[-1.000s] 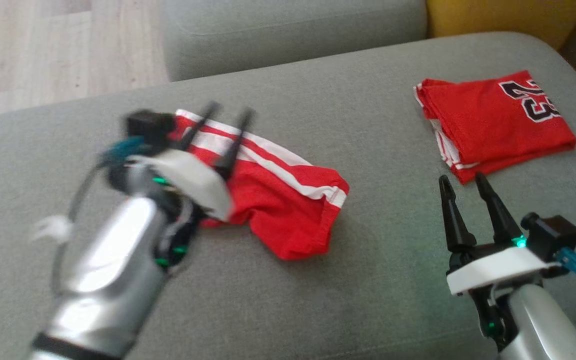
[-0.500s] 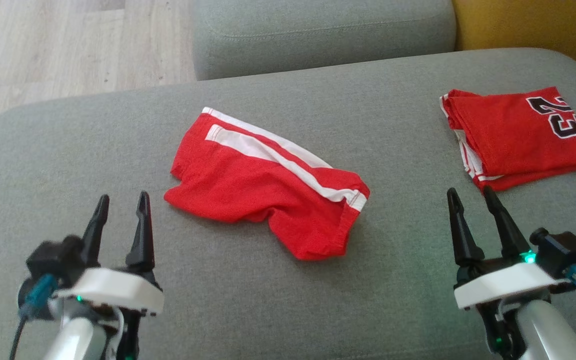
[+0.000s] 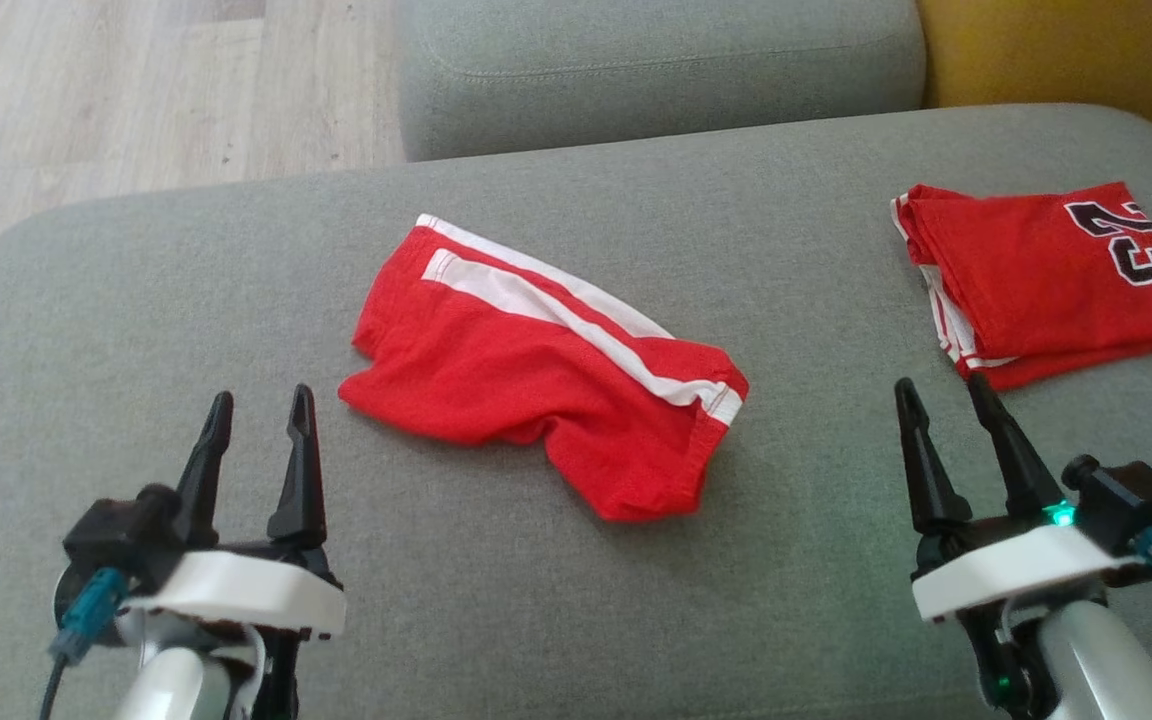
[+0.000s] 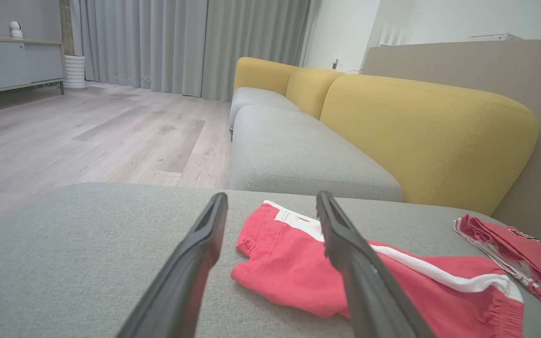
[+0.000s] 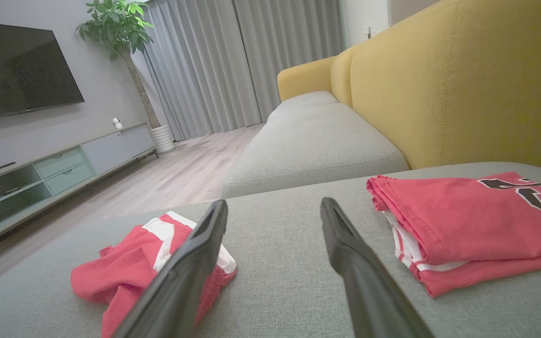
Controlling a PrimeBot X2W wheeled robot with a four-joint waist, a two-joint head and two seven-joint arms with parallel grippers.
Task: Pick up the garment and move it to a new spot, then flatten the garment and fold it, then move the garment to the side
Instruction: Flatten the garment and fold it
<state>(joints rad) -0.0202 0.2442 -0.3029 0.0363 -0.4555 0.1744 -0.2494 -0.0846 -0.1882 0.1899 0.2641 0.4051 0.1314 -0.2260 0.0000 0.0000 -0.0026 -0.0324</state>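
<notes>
Red shorts (image 3: 536, 400) with white side stripes lie rumpled near the middle of the grey seat cushion (image 3: 136, 300); stripes run from far left to near right; nothing grips them; left gripper (image 3: 262, 394) at lower left of the head view, fingers spread, nothing between them, tips near the shorts' near-left edge but apart from it; left wrist view looks along those fingers, shorts lying ahead and to the right on the cushion; right gripper (image 3: 939, 381) at lower right, fingers likewise spread and empty, over bare cushion, well apart from the shorts; folded red jersey (image 3: 1036, 280) with black numerals lies at the cushion's far right, near the right gripper's tips; second grey cushion (image 3: 656, 70) behind; yellow backrest (image 3: 1066, 50) at upper right; pale wood floor (image 3: 136, 90) at upper left
</notes>
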